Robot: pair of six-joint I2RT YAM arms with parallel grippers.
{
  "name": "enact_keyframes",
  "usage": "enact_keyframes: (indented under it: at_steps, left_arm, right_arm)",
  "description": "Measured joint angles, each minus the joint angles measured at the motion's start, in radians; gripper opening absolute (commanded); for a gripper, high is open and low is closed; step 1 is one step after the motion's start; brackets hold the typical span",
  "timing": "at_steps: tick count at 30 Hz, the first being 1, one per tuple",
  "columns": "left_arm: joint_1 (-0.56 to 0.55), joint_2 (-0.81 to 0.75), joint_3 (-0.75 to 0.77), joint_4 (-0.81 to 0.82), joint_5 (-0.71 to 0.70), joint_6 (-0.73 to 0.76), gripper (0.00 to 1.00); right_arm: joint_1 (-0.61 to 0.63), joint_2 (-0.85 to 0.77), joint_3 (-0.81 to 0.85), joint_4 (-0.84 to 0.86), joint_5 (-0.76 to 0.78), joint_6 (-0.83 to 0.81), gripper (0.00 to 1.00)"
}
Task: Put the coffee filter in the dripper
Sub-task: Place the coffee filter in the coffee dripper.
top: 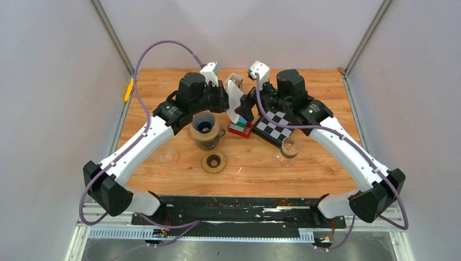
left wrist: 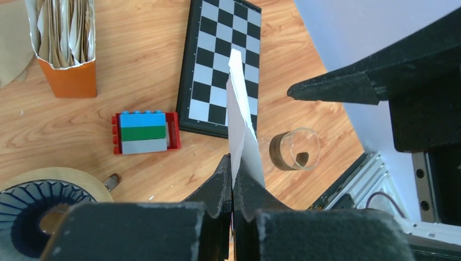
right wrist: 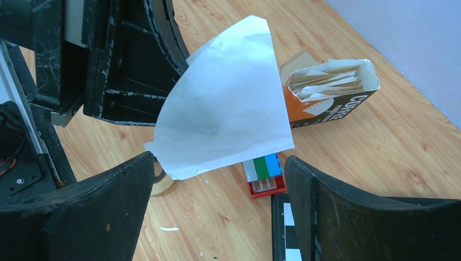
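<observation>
- Coffee filter [top: 235, 100]: a white paper cone, folded flat, held up in the air off the tabletop [top: 326, 98] between the two arms. It is not in the dripper.
- In the left wrist view the coffee filter [left wrist: 239, 125] shows edge-on as a thin white blade rising out of the left gripper [left wrist: 232, 163], whose two black fingers are pressed together on its lower edge.
- In the right wrist view the coffee filter [right wrist: 228, 114] shows broadside, fan-shaped, with a stitched seam along its lower edge.
- The right gripper [right wrist: 217, 160] stands wide apart, one black finger on each side of the filter and below it. Neither finger touches the paper in that view.
- The dripper [top: 205, 125] stands upright on the tabletop, to the left of the held filter in the top view and nearer the arm bases. It has a tan rim and a dark blue ribbed inside, and its mouth is uncovered.
- An orange box [right wrist: 331, 89] of paper filters stands open at the far side of the tabletop.
- A red brick block [top: 240, 129] with blue, green and grey layers lies just beside a small chessboard [top: 274, 126].
- A glass [top: 290, 147] stands near the chessboard's near corner, under the right arm.
- A brown ring [top: 213, 162] lies flat just in front of the dripper.
</observation>
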Motion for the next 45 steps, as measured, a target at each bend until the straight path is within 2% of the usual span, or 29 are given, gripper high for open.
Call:
enact_keyframes:
  at_steps: [13, 21, 45]
  left_arm:
    - [-0.006, 0.011, 0.004, 0.014, -0.059, -0.153, 0.00]
    - [-0.008, 0.016, 0.004, 0.014, -0.070, -0.179, 0.00]
    - [-0.009, 0.016, -0.018, 0.043, -0.076, -0.174, 0.00]
  right_arm:
    - [0.043, 0.039, 0.000, 0.001, 0.030, -0.006, 0.86]
    - [0.054, 0.053, 0.000, 0.002, 0.056, -0.005, 0.83]
    - [0.054, 0.055, 0.025, 0.001, 0.200, -0.016, 0.64]
